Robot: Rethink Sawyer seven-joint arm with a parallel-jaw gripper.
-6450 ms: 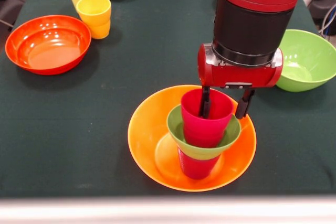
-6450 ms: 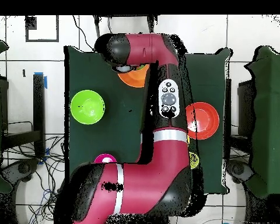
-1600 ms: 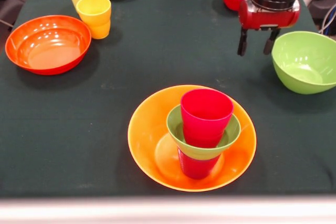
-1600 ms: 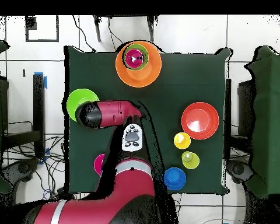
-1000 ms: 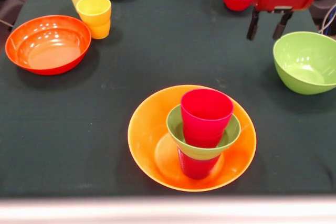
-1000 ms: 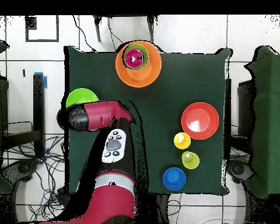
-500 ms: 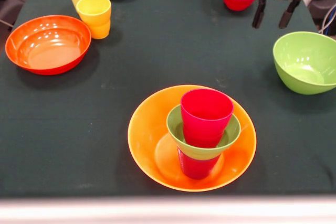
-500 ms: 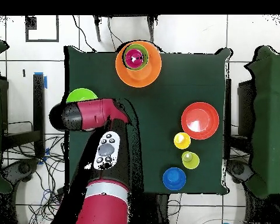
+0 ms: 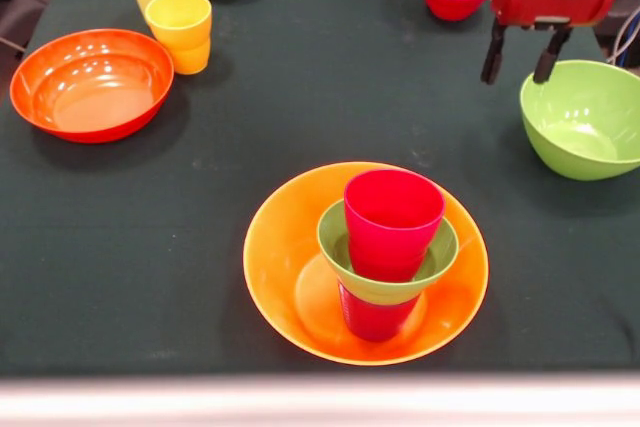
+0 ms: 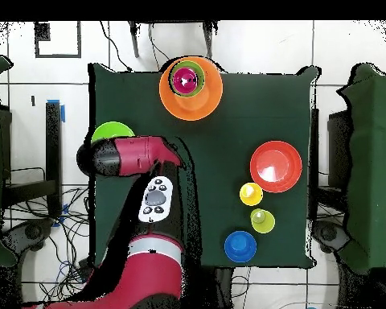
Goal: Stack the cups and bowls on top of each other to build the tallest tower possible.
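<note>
The tower stands at 6 o'clock on the tabletop: orange bowl, cup, small green bowl, red cup on top. The end effector, open and empty, hangs at 2 o'clock beside the big green bowl's rim. Likely step: fetching the next piece. Next it must descend over that rim and close.

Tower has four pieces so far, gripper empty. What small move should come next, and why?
Probably shift sideways and lower onto the near rim of the large green bowl. The gripper hangs open and empty beside that rim, apart from the tower.
</note>
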